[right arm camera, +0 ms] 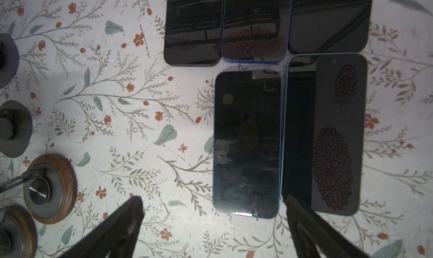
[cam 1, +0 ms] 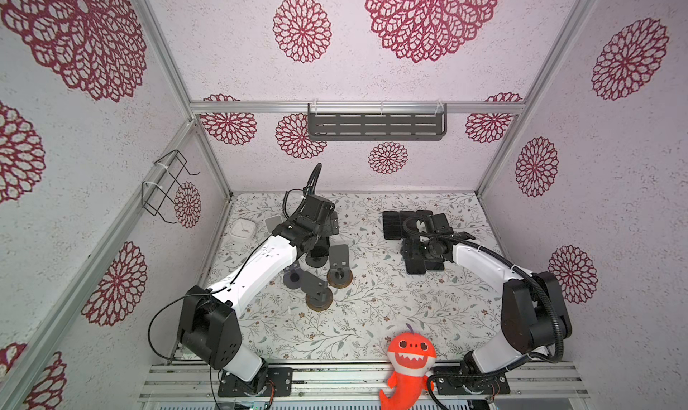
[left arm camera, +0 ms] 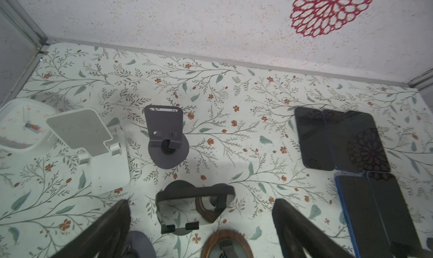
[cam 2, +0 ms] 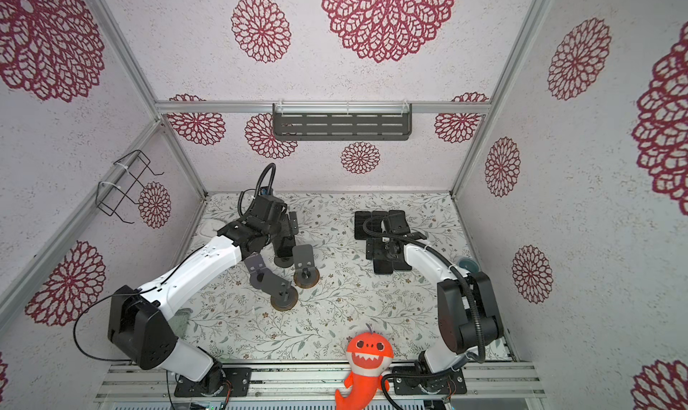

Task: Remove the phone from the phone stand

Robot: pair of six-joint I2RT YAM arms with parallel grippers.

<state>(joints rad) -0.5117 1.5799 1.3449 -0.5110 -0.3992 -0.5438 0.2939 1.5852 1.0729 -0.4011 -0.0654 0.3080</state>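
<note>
the orange shark toy, propped at the front edge of the floral table mat, is taken as the landmark.

beyond the shark toy, toward the back wall, five phones are laid flat and screen-up on the mat. a blue-rimmed phone and a pale-rimmed phone are set side by side, almost touching. a row of three phones is placed farther still from the toy. all the screens are dark, and the wall's red rosettes are mirrored in some of them. lettering, if any, cannot be read.

the right gripper is held above these phones with its jaws spread wide and nothing pinched. the near end of the blue-rimmed phone is seen under the gap. one finger crosses a corner of the pale-rimmed phone; contact cannot be judged.

beyond the shark toy and to its left, the phone stands are grouped. a wood-based stand, a second wood-based stand, a grey stand and a white stand are seen with bare plates.

the left gripper is spread wide over a dark stand. the mat's pattern shows in that stand's glossy face, and whether a phone is carried there cannot be told.

farthest left of the toy, a white clock is set just beside the white stand. its numerals are too blurred to be read.
</note>
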